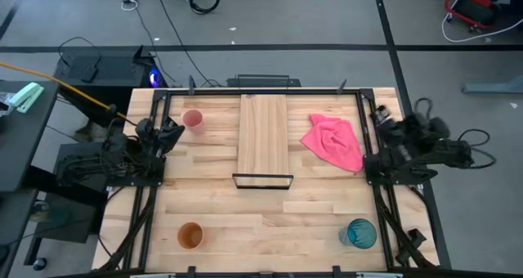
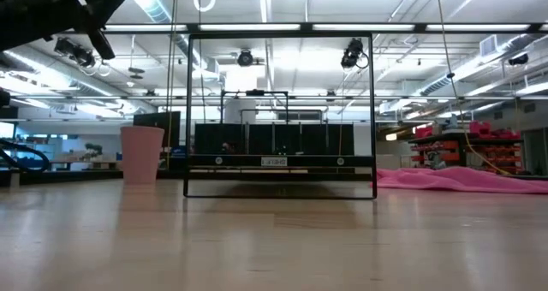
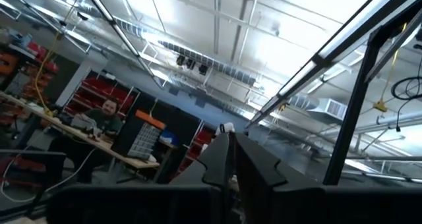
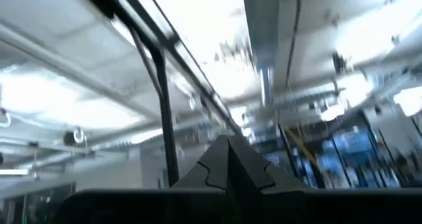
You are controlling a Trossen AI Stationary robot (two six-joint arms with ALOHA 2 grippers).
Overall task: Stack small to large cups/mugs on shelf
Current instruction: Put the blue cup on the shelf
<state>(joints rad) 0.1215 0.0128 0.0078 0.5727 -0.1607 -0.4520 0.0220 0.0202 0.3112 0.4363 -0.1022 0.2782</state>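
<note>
High view: pink cup, orange cup, teal cup around bare shelf; left gripper and right gripper clenched.

Pink cloth lies crumpled on the wooden tabletop, right of centre toward the far side. Off the table's far-left corner, a black box with a blue light sits on the grey floor, yellow cable running past it. A seated person at a desk, red shelving behind.
</note>
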